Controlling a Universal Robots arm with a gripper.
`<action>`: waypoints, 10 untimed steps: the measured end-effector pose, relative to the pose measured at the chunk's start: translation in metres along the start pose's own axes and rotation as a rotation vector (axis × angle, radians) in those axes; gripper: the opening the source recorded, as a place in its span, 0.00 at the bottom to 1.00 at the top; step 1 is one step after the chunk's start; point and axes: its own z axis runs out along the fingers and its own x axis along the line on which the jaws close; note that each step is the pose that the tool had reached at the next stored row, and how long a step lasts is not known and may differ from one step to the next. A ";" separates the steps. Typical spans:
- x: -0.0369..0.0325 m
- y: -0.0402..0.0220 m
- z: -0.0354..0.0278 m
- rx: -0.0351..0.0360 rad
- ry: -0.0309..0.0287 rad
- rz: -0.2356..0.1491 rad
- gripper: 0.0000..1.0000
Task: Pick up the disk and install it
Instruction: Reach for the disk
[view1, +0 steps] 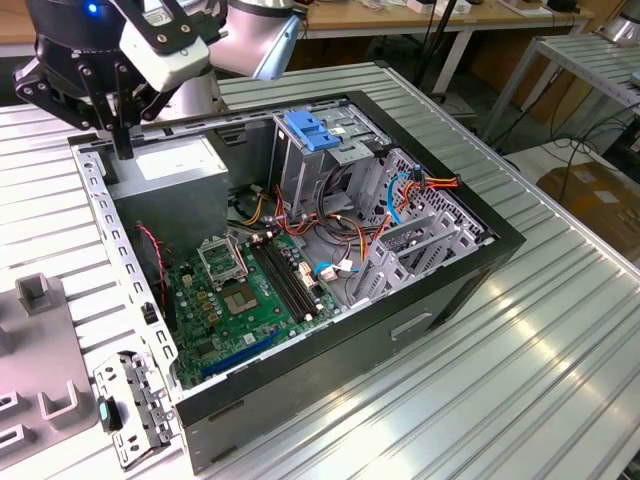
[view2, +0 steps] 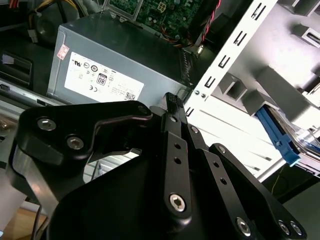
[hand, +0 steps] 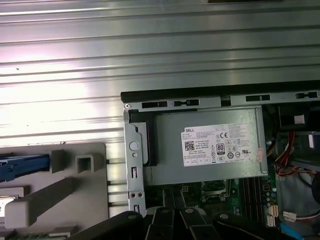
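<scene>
The disk lies in a grey holder beside the computer case. Its blue side rail (hand: 24, 166) and a corner of its white label appear in the first wrist view, and the blue rail (view2: 279, 141) again in the second wrist view. My gripper (view1: 120, 148) hangs over the back corner of the open case (view1: 440, 290), above the edge of the grey power supply (view1: 175, 165), toward the exterior view's left. Its black fingers (view2: 172, 104) stand together with nothing between them. The gripper is apart from the disk.
Inside the case are a green motherboard (view1: 240, 300), loose coloured cables (view1: 330, 225) and a grey metal drive cage with a blue clip (view1: 312, 130) on top. The grey holder (view1: 40, 350) and a metal bracket (view1: 130, 410) sit on the ribbed metal table (view1: 560, 360).
</scene>
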 end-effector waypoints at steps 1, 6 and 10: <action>0.0017 -0.0001 0.0000 -0.0001 0.0000 0.000 0.11; 0.0085 -0.0006 -0.0002 -0.0001 -0.0001 0.000 0.11; 0.0137 -0.0010 -0.0004 0.0000 0.0000 0.000 0.11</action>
